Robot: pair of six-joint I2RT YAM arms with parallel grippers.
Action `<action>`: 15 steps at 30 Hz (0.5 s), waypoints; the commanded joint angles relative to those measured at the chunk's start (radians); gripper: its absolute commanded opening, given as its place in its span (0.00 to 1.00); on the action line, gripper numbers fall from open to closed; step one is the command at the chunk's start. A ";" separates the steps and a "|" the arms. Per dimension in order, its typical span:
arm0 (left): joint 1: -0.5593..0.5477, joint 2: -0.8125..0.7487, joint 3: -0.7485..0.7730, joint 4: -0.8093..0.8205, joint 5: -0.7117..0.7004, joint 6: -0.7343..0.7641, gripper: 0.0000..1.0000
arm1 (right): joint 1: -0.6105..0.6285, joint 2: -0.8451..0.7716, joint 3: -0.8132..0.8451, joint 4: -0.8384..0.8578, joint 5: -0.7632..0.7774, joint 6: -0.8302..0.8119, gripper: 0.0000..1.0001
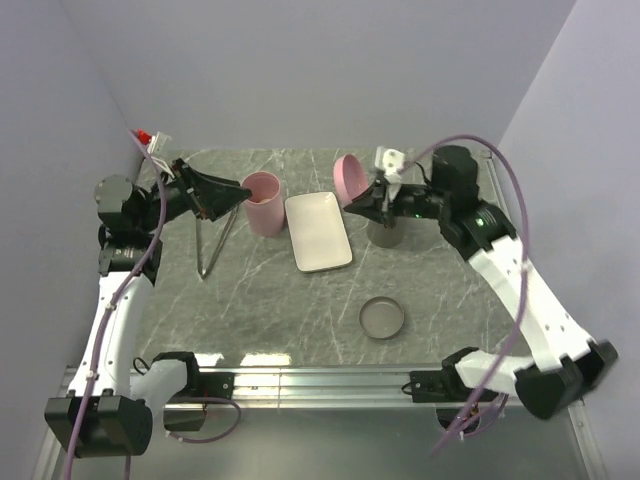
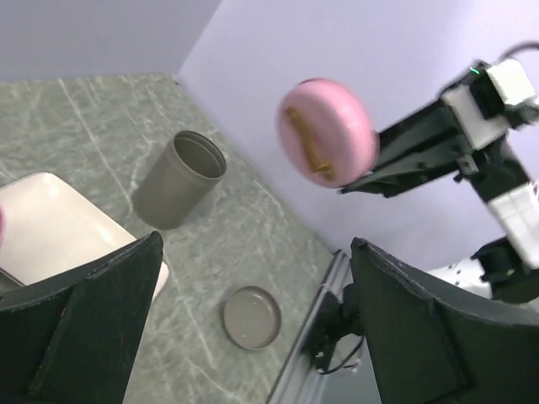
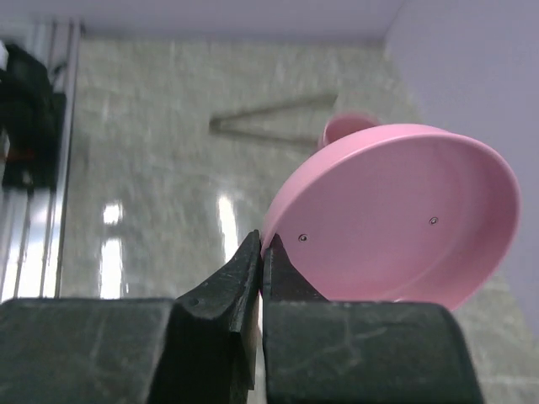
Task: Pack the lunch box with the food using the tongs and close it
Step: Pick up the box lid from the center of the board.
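Observation:
The pink round lunch box (image 1: 263, 203) stands uncovered at the back of the table, also seen in the right wrist view (image 3: 345, 128). Its pink lid (image 1: 348, 177) (image 2: 327, 132) (image 3: 396, 219) hangs tilted in the air, with my right gripper (image 1: 358, 205) (image 3: 263, 252) shut on its rim. A tan strip crosses the lid's outer face. My left gripper (image 1: 245, 190) (image 2: 253, 328) is open and holds nothing, its tips beside the pink box. The tongs (image 1: 215, 240) (image 3: 269, 122) lie flat on the table left of the box. No food shows in any view.
A white rectangular tray (image 1: 318, 230) (image 2: 50, 227) lies right of the pink box. A grey round pot (image 1: 385, 232) (image 2: 178, 181) stands under the right gripper. Its grey lid (image 1: 382, 317) (image 2: 251, 317) lies nearer the front rail (image 1: 320, 380).

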 commanded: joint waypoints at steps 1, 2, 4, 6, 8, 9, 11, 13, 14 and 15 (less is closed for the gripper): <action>-0.008 -0.022 -0.088 0.299 0.005 -0.296 0.99 | -0.001 -0.133 -0.124 0.473 -0.047 0.299 0.00; -0.021 -0.031 -0.108 0.347 -0.007 -0.393 1.00 | 0.002 -0.156 -0.153 0.542 -0.030 0.345 0.00; -0.029 -0.029 -0.143 0.473 -0.042 -0.482 1.00 | 0.010 -0.210 -0.228 0.726 -0.006 0.388 0.00; -0.066 -0.022 -0.155 0.578 -0.058 -0.582 0.99 | 0.036 -0.229 -0.257 0.820 0.025 0.427 0.00; -0.096 -0.008 -0.151 0.634 -0.070 -0.628 0.99 | 0.077 -0.223 -0.254 0.831 0.063 0.425 0.00; -0.112 0.001 -0.143 0.651 -0.075 -0.645 0.99 | 0.092 -0.221 -0.262 0.858 0.083 0.432 0.00; -0.161 0.018 -0.129 0.641 -0.104 -0.663 1.00 | 0.134 -0.215 -0.279 0.903 0.106 0.439 0.00; -0.187 0.032 -0.120 0.672 -0.115 -0.692 0.99 | 0.169 -0.207 -0.293 0.938 0.148 0.422 0.00; -0.210 0.044 -0.117 0.686 -0.122 -0.699 0.99 | 0.191 -0.192 -0.291 0.937 0.157 0.398 0.00; -0.222 0.050 -0.110 0.697 -0.125 -0.702 0.99 | 0.220 -0.181 -0.285 0.937 0.165 0.390 0.00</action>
